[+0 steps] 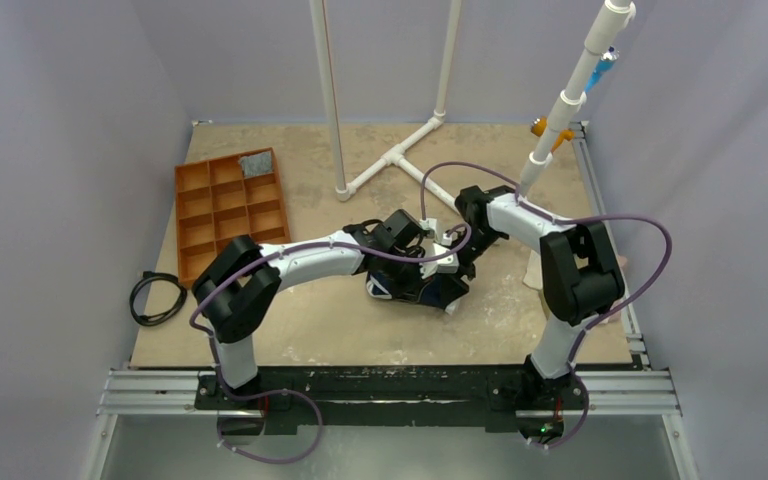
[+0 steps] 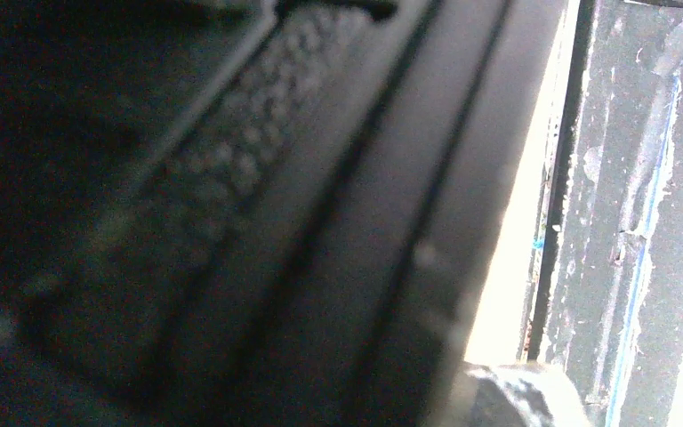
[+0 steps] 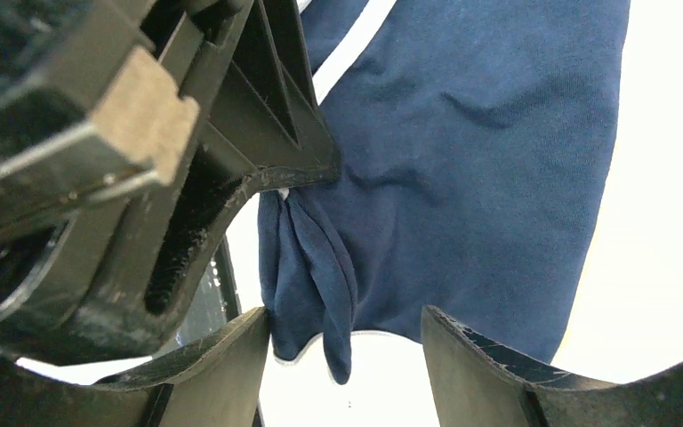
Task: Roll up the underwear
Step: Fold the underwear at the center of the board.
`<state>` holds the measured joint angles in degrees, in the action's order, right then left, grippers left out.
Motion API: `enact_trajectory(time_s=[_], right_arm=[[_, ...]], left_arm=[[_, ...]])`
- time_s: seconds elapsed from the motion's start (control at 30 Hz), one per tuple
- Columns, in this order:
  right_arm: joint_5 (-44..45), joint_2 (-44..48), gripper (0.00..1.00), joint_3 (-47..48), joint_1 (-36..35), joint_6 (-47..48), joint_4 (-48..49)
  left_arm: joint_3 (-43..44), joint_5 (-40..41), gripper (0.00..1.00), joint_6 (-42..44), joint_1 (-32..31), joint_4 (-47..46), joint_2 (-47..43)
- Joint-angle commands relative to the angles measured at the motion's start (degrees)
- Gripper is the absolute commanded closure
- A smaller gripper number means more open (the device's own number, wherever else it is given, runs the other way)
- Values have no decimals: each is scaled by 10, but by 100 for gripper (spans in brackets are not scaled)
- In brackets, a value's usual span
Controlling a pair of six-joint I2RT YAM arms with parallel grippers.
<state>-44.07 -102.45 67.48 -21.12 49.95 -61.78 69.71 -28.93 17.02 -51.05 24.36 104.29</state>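
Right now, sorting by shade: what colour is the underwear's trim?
White trim on navy underwear; best in right wrist view.

Pale lilac walls (image 1: 60, 100); beige mottled tabletop (image 1: 360, 335); white pipe frame (image 1: 328, 100), possibly PVC

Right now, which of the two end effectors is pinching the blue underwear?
The left end effector: it is shut on a fold of the underwear. The right end effector stands open and grips nothing.
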Motion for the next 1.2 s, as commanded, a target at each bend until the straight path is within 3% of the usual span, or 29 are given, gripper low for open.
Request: enact_trajectory(time_s=[0.0,0.47,0.93,1.17], right_arm=[[-40,4,37,25,-3,30,-54],[-28,5,38,17,14,17,-40],[-63,-12,38,18,44,20,-57],[-46,3,38,12,44,-36,-1]], left_arm=[[15,35,100,-32,15,1,21],[-29,-3,100,-42,38,-48,7],[-68,34,100,-73,38,-102,-26],[-66,14,100,-79,38,-100,-29]])
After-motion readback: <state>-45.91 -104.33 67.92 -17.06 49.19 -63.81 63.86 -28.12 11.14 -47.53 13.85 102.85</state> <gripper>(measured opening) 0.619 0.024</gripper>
